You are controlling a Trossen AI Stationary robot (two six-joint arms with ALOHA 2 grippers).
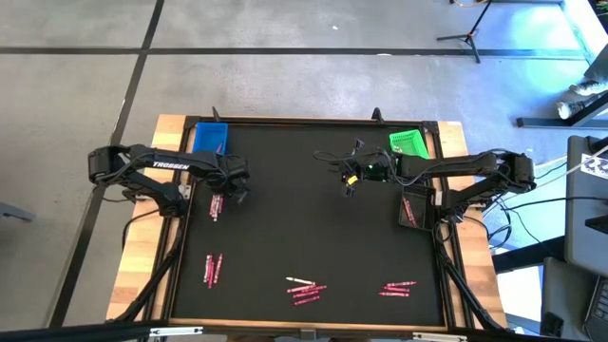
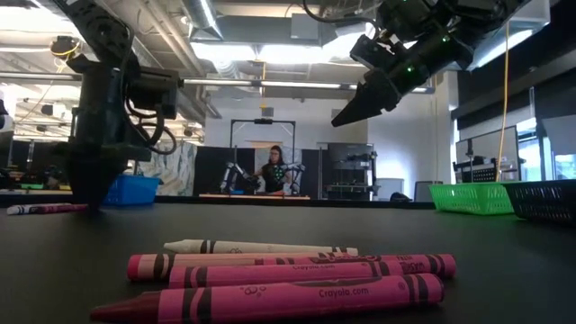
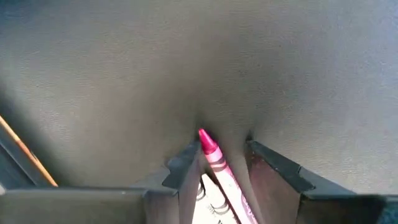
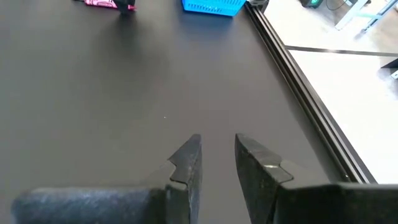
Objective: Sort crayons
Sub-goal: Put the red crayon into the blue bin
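Note:
Pink crayons lie in small groups on the black mat: one group [image 1: 215, 205] under my left gripper [image 1: 217, 197], others near the front edge [image 1: 213, 270], [image 1: 304, 288], [image 1: 398, 288]. The middle front group [image 2: 288, 274] includes a whitish crayon [image 2: 261, 246]. My left gripper [image 3: 221, 149] points straight down, open, its fingertips low at the mat on either side of a pink crayon [image 3: 214, 158]. A whitish crayon [image 3: 205, 202] lies beside that one. My right gripper [image 4: 217, 152] hangs high over the mat's middle [image 1: 348, 182], with a narrow gap and nothing in it. My left gripper comes from above, pointing down, with its fingers either side of the pink crayon's pointed end [image 3: 206, 142]. The crayon lies flat on the mat close beside one finger [image 3: 186, 165]. Whether that finger touches it, I cannot tell.
A blue tray [image 1: 210, 138] stands at the far left corner and a green tray [image 1: 408, 144] at the far right. A dark tray [image 1: 415, 210] sits by the right edge. The mat's middle is bare. People and equipment show in the room behind.

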